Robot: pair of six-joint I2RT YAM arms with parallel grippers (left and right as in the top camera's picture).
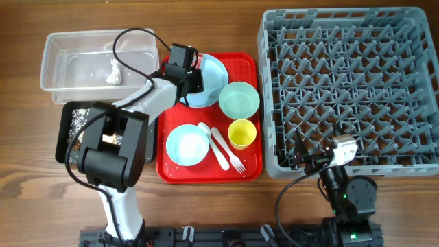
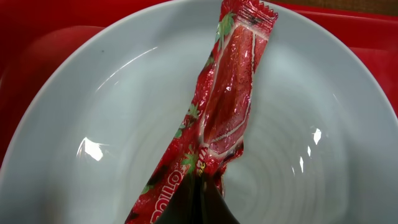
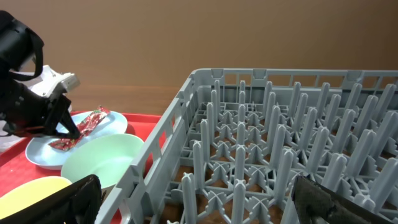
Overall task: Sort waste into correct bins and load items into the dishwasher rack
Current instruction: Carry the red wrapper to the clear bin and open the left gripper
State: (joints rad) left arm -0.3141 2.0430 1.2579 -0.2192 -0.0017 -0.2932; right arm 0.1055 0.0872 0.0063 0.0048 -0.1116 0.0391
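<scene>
Your left claw (image 2: pixel 198 194) is pinching the near end of the long crinkled red foil wrapper (image 2: pixel 227 93), which stretches away from it over the pale blue round plate (image 2: pixel 87 106). The wrapper looks light, limp and slippery, so grip that end firmly. Your right claw (image 3: pixel 196 194) sits spread at the grey pegged plastic rack (image 3: pixel 280 124).

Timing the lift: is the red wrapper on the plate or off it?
On it: the red wrapper lies along the pale blue plate, lower end pinched in the left gripper.
</scene>
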